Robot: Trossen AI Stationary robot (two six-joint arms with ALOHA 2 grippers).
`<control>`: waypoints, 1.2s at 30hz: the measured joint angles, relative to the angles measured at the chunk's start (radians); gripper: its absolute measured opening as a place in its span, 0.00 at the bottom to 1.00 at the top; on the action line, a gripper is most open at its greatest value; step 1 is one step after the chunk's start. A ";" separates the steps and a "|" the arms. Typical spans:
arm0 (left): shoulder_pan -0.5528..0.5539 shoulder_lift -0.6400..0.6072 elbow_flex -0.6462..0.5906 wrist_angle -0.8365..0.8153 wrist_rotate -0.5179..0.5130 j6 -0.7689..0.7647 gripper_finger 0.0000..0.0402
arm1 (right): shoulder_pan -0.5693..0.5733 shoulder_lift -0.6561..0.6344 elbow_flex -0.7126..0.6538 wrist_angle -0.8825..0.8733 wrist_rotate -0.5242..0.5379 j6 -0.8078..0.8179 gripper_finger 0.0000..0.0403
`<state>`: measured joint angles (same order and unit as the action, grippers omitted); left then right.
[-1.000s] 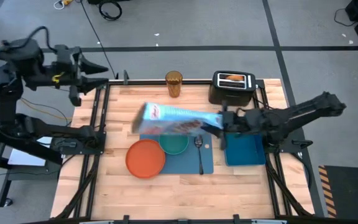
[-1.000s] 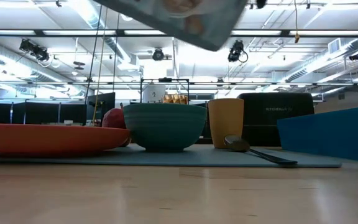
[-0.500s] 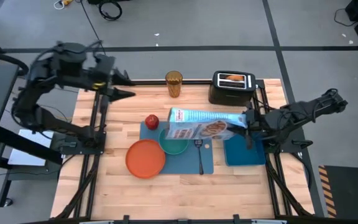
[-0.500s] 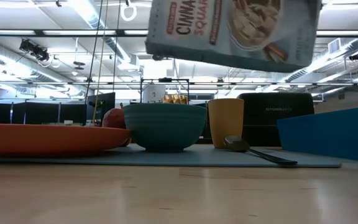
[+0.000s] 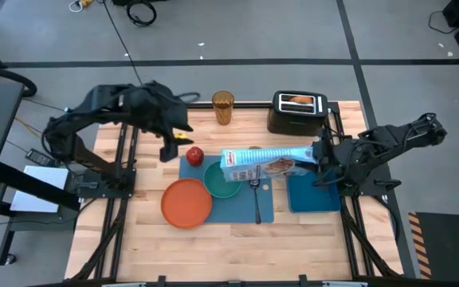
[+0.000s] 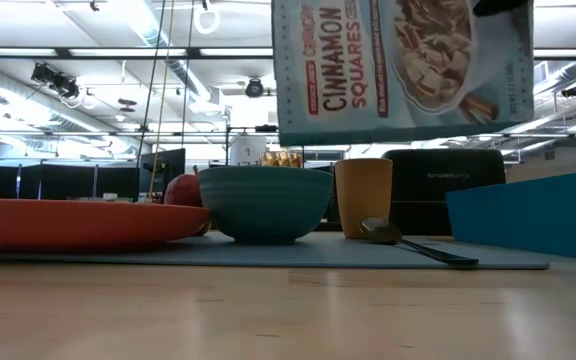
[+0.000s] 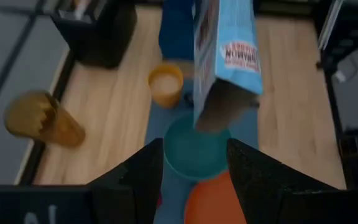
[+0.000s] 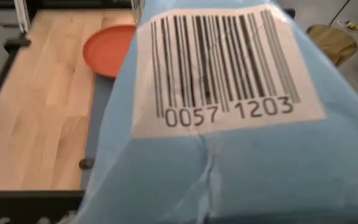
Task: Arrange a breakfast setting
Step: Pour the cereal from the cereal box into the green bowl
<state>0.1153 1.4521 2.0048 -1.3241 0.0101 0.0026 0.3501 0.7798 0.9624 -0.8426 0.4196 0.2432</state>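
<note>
My right gripper (image 5: 315,156) is shut on the blue cereal box (image 5: 268,163), which hangs level above the teal bowl (image 5: 223,183) and the small orange cup (image 7: 165,84). The box's open end (image 7: 222,107) stands over the bowl. My left gripper (image 7: 194,180) is open and empty, above the table's far left part beside the red apple (image 5: 194,155). The bowl, the apple, the orange plate (image 5: 186,202) and the metal spoon (image 5: 256,195) rest on the blue placemat (image 5: 237,211). Toast (image 5: 297,100) sticks out of the toaster's slot. My right gripper holds the cereal box at its right-hand end (image 5: 305,154), coming level from the table's right side. The barcode panel (image 8: 222,68) fills the right wrist view and hides the fingers. The box is lifted clear, its long side running left to right.
A black toaster (image 5: 299,112) and an amber glass (image 5: 223,107) stand at the far edge. A blue bin (image 5: 313,194) sits right of the placemat. Bare wood shows along the near edge and at the left.
My left gripper has swung from beyond the table's far left corner toward the right and near, and now stands over the table by the apple. My right gripper has drawn back toward the right edge with the box, which has turned its printed front toward the near edge.
</note>
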 joint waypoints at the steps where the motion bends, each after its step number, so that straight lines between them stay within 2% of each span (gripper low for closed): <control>1: -0.010 0.011 0.000 -0.014 -0.005 -0.010 0.46 | -0.004 0.015 0.018 -0.022 -0.001 -0.001 0.34; 7: -0.062 0.044 0.000 -0.057 -0.043 -0.034 0.46 | -0.026 0.118 0.127 -0.101 -0.006 -0.051 0.34; 15: -0.114 0.048 0.000 -0.247 -0.063 -0.190 0.46 | -0.050 0.260 0.283 -0.220 -0.038 -0.085 0.34; 24: -0.172 0.051 0.000 -0.246 -0.090 -0.194 0.46 | -0.075 0.351 0.400 -0.278 -0.070 -0.115 0.34; 36: -0.177 0.012 0.000 -0.246 -0.127 -0.200 0.46 | -0.144 0.474 0.535 -0.346 -0.110 -0.227 0.34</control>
<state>-0.0612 1.4640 2.0045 -1.5703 -0.1171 -0.1975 0.2057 1.2535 1.4977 -1.1883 0.3100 0.0165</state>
